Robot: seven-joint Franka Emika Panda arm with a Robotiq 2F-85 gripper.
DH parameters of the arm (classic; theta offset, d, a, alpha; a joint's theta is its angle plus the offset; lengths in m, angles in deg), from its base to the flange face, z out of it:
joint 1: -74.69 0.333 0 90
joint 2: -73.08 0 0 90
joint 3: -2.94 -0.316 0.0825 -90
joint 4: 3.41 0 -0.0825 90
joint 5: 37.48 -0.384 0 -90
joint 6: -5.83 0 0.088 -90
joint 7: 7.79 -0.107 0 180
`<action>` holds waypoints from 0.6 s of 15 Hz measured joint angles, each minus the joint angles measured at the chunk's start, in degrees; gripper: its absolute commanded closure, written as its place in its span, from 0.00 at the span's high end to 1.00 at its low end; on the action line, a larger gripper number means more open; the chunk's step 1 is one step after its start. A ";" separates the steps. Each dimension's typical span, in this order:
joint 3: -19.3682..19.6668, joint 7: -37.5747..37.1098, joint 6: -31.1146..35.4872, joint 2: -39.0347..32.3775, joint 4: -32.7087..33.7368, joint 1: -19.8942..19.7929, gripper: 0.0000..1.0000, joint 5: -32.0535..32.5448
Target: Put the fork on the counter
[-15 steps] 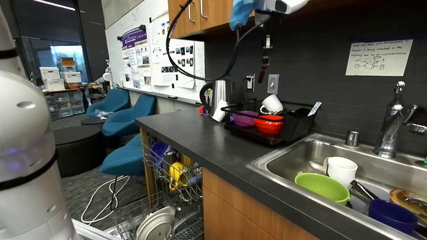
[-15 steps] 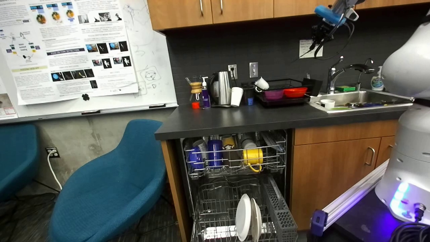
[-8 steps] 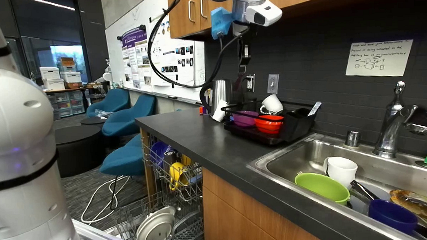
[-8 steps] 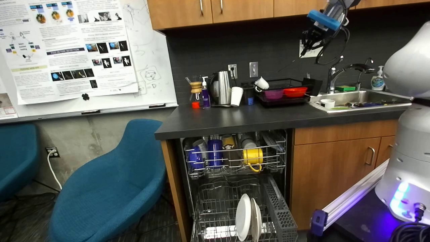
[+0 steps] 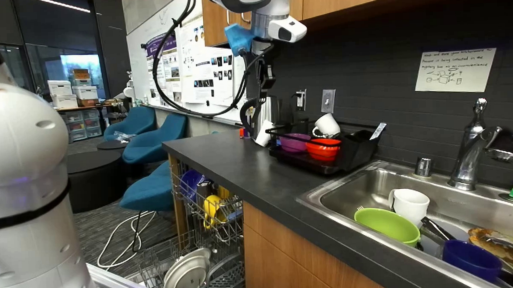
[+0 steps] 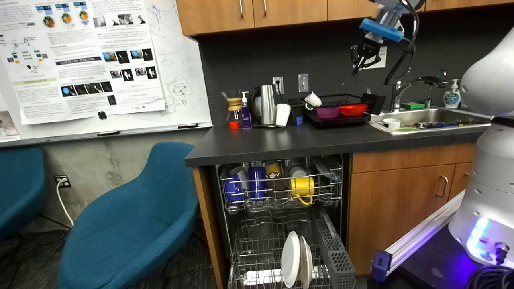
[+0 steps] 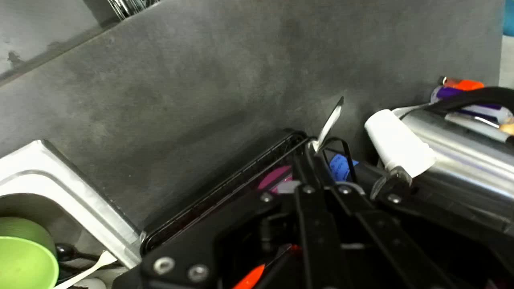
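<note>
The counter (image 5: 222,156) is a dark charcoal worktop with a straight front edge, also in an exterior view (image 6: 273,142) and filling the upper wrist view (image 7: 225,72). My gripper (image 7: 311,154) is shut on a slim silvery utensil, taken as the fork (image 7: 330,125), which sticks out past the fingertips; its tines cannot be made out. In an exterior view the gripper (image 6: 355,72) hangs in the air above the counter and drying rack. In an exterior view the gripper (image 5: 261,95) overlaps the kettle, and the fork cannot be made out there.
A black drying rack (image 5: 346,153) with bowls and a mug stands beside the sink (image 5: 314,197). The kettle (image 6: 268,106) and a white cup (image 6: 283,115) stand at the back. Another pale utensil (image 7: 86,271) lies in the sink. The dishwasher (image 6: 281,192) is open below.
My gripper has moved left in both exterior views and somewhat lower, passing from near the rack's far side toward the kettle. It stays shut. The objects on the counter have not moved.
</note>
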 measured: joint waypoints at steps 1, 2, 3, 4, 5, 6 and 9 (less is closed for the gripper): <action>-0.64 0.26 -0.24 0.67 -0.94 0.48 0.00 0.62; -1.22 0.52 -0.48 1.24 -1.77 0.90 0.00 1.12; -1.82 0.76 -0.71 1.77 -2.59 1.34 0.00 1.64; -2.39 0.95 -0.96 2.25 -3.35 1.76 0.00 2.06; -2.95 0.99 -1.04 2.64 -4.06 2.14 0.00 2.56; -3.46 0.99 -1.04 2.85 -4.64 2.49 0.00 2.96; -4.88 0.99 -0.92 2.72 -5.91 3.45 0.00 3.15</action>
